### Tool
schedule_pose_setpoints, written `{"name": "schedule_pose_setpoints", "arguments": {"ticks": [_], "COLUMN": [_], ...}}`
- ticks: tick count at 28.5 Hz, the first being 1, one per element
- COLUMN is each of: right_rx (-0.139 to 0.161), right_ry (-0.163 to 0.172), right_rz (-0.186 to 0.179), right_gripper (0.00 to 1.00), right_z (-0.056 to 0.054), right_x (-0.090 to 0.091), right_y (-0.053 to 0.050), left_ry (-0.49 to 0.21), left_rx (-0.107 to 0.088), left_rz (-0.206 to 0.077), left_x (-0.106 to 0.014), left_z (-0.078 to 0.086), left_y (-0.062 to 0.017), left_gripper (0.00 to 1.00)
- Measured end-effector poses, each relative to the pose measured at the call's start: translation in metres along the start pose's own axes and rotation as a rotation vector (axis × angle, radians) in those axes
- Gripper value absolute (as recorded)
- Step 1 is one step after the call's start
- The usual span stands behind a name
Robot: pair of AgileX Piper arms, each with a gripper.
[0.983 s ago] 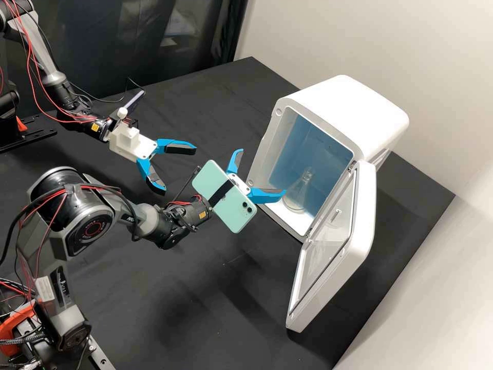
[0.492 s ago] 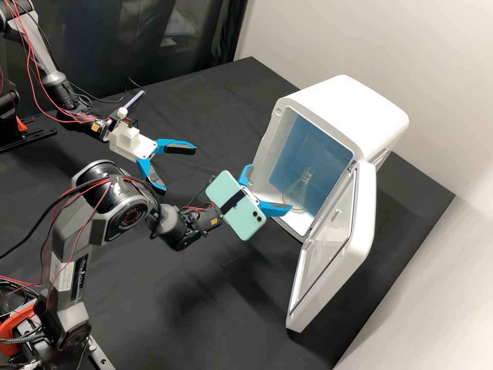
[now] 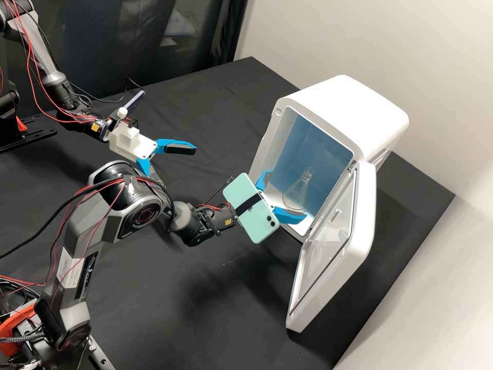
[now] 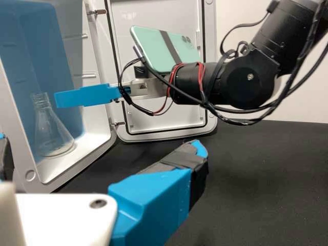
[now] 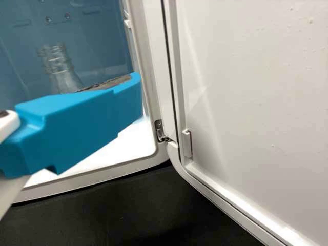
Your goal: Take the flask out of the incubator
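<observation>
Door (image 3: 334, 236) is open, flask (image 3: 298, 192) stands upright on the incubator (image 3: 349, 108) floor. Right end effector (image 3: 277, 198) is spread wide at the opening, nothing gripped yet, so I'd say grab and pull-out are left.

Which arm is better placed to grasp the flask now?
Right. The right gripper is open at the incubator opening, near the flask. The left gripper hangs farther back over the bench.
</observation>
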Motion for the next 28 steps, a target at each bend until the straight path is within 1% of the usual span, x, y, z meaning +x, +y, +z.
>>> {"name": "schedule_pose_setpoints", "arguments": {"ticks": [2,3,4,5,7,10,13,14,16,18,19,20,22,24,28], "right_rx": [-0.012,-0.012,-0.006,-0.009,-0.014,-0.030,-0.047,-0.056,-0.073,-0.078,-0.072,-0.075,-0.071,-0.078,-0.093], "right_ry": [-0.005,-0.012,-0.020,-0.018,-0.024,-0.014,-0.008,0.001,0.006,-0.001,-0.008,-0.014,-0.021,-0.025,-0.049], "right_rz": [0.001,0.000,0.000,0.002,-0.007,-0.033,-0.040,-0.050,-0.060,-0.057,-0.049,-0.048,-0.044,-0.042,-0.060], "right_gripper": [1.00,1.00,1.00,1.00,1.00,1.00,1.00,1.00,1.00,1.00,1.00,1.00,1.00,1.00,1.00], "right_z": [0.000,-0.001,-0.002,-0.003,-0.006,-0.015,-0.022,-0.026,-0.031,-0.034,-0.036,-0.036,-0.037,-0.037,-0.033], "right_x": [0.003,0.005,0.008,0.009,0.012,0.018,0.023,0.026,0.029,0.032,0.035,0.038,0.041,0.046,0.054], "right_y": [-0.001,-0.001,-0.004,-0.005,-0.009,-0.017,-0.022,-0.025,-0.029,-0.031,-0.032,-0.032,-0.032,-0.033,-0.039], "left_ry": [0.000,0.000,0.000,0.000,0.000,0.000,0.000,0.000,0.000,0.000,0.000,0.000,0.000,0.000,0.000], "left_rx": [0.000,0.000,0.000,0.000,0.000,0.000,0.000,0.000,0.000,0.000,0.000,0.000,0.000,0.000,0.000], "left_rz": [0.000,0.000,0.000,0.000,0.000,0.000,0.000,0.000,0.000,0.000,0.000,0.000,0.000,0.000,0.000], "left_x": [0.000,0.000,0.000,0.000,0.000,0.000,0.000,0.000,0.000,0.000,0.000,0.000,0.000,0.000,0.000], "left_z": [0.000,0.000,0.000,0.000,0.000,0.000,0.000,0.000,0.000,0.000,0.000,0.000,0.000,0.000,0.000], "left_y": [0.0000,0.0000,0.0000,0.0000,0.0000,0.0000,0.0000,0.0000,0.0000,0.0000,0.0000,0.0000,0.0000,0.0000,0.0000], "left_gripper": [1.00,1.00,1.00,1.00,1.00,1.00,1.00,1.00,1.00,1.00,1.00,1.00,1.00,1.00,1.00]}}
